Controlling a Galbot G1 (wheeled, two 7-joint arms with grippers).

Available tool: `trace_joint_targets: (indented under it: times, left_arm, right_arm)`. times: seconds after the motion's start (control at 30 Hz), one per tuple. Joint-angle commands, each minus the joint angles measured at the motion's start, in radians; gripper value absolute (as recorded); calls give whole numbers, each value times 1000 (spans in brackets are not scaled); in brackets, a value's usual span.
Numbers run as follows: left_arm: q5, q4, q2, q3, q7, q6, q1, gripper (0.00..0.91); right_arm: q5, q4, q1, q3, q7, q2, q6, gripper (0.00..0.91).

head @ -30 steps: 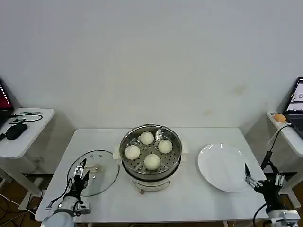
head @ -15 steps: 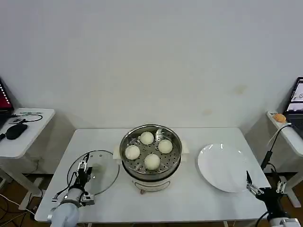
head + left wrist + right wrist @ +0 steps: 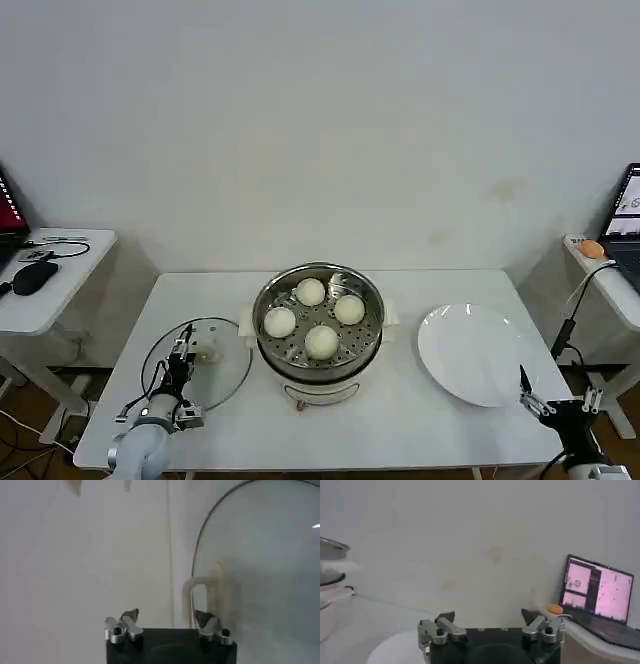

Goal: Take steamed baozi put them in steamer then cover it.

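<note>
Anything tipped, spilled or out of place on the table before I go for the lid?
Nothing stands out. All four steamed baozi sit on the perforated tray in the steamer, none spilled. The glass lid lies flat on the table beside it, the left gripper open at its handle. The white plate is bare; the right gripper is open, near its edge.

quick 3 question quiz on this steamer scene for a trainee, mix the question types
1. True or false: all four steamed baozi sit inside the steamer.
2. Which gripper is over the glass lid? A) left gripper B) right gripper
3. Fill in: the white plate holds ____ baozi.

Key
1. True.
2. A; its jaws are open around the lid's handle, while the right gripper, jaws open, sits off the table's right edge beside the plate.
3. No.
</note>
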Motion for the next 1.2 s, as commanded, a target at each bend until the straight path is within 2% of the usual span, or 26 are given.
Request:
trace_joint_targets:
  times: [0.03, 0.37, 0.57, 0.83, 1.2]
  left_arm:
    - [5, 19, -4, -2, -11, -3, -12, 0]
    - [13, -49, -10, -35, -84, -9, 31, 0]
    - [22, -160, 19, -84, -105, 5, 75, 0]
    - [-65, -368, 118, -149, 24, 135, 123, 0]
    - [-167, -569, 216, -136, 123, 228, 130, 0]
  right_arm:
    - [-1, -4, -1, 3, 3, 1, 3, 907]
    - [0, 6, -6, -3, 2, 2, 7, 907]
    - [-3, 13, -8, -11, 1, 3, 11, 907]
    - [-7, 17, -4, -32, -6, 1, 9, 907]
    - [-35, 2, 0, -71, -26, 2, 7, 907]
